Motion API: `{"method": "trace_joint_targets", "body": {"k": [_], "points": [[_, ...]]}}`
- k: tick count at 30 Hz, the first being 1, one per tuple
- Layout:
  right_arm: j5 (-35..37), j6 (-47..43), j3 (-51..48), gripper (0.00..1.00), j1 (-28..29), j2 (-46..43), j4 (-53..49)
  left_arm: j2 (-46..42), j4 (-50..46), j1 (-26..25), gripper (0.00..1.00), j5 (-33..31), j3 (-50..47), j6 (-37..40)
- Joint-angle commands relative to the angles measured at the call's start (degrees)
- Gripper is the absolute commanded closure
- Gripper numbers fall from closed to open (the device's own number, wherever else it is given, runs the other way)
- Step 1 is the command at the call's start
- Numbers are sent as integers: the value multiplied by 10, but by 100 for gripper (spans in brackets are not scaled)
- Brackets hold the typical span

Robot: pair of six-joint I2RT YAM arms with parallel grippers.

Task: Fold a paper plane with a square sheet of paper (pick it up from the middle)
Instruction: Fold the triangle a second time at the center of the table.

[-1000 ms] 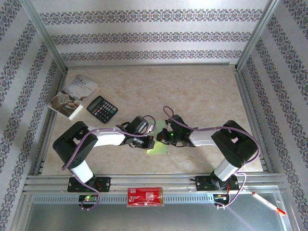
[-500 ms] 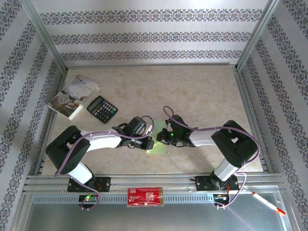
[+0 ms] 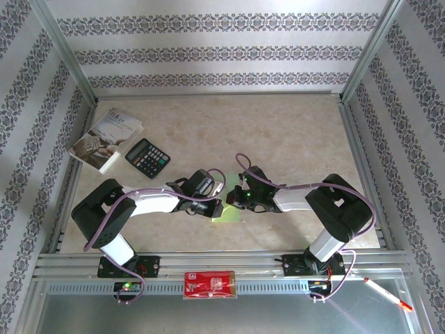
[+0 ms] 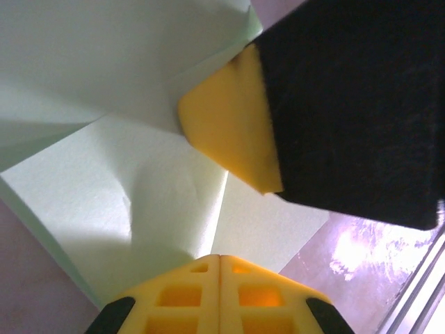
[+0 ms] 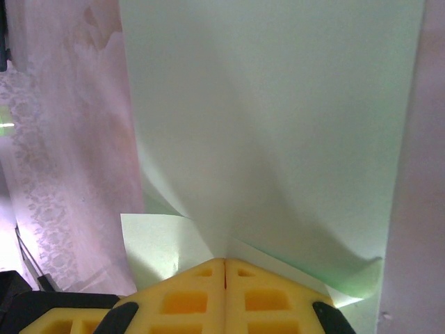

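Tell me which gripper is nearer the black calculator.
Left. The left gripper sits near-right of the calculator; the right gripper lies farther right, across the green paper.

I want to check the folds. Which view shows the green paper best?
Left wrist: the paper is close, its overlapping layers and creases plain. Right wrist gives one big raised sheet of it; top external, a small, partly covered green patch.

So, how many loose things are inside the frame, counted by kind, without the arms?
paper: 1
booklet: 1
calculator: 1
red packet: 1
pen: 1
Total: 5
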Motion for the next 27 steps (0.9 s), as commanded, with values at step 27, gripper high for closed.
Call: {"method": "trace_joint_targets", "body": {"k": [27], "points": [[14, -14, -15, 100, -5, 20, -41, 2, 35, 0, 92, 38, -9, -12]]}}
